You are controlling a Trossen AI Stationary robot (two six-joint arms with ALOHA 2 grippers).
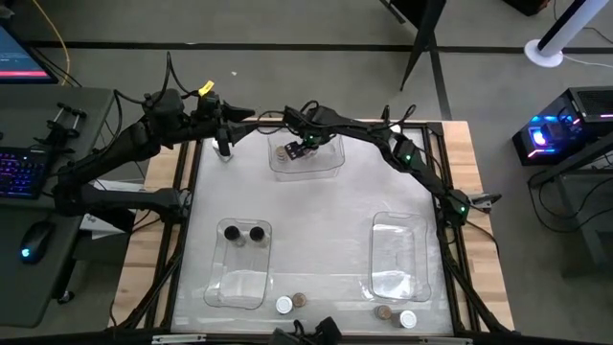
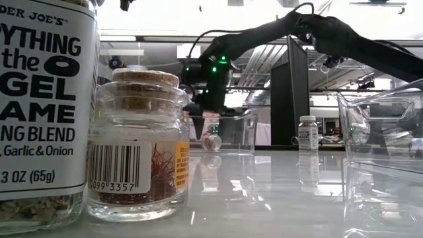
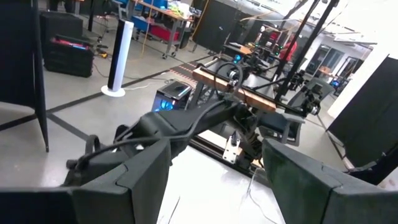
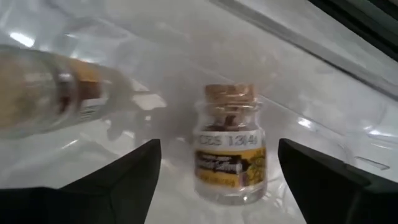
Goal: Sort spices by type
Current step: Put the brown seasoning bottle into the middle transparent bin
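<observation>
My right gripper (image 4: pixel 217 186) is open, reaching down into the far clear bin (image 1: pixel 330 165). In its wrist view a cork-stoppered spice jar (image 4: pixel 229 143) lies on its side on the bin floor just ahead of the fingers, clear of both. A second jar (image 4: pixel 43 93) stands upright beside it. The high view shows this gripper (image 1: pixel 306 144) over the bin next to a jar (image 1: pixel 283 151). My left gripper (image 3: pixel 214 186) is open and holds nothing, waiting at the far left (image 1: pixel 223 146). Two black-lidded jars (image 1: pixel 244 233) stand in the near left bin.
The near right bin (image 1: pixel 397 254) is at the right. White-lidded (image 1: pixel 284 305) and tan-lidded (image 1: pixel 299 300) jars stand at the near edge, and another pair (image 1: pixel 395 315) farther right. In the low view a white-lidded jar (image 2: pixel 307 132) stands on the table right of the far bin.
</observation>
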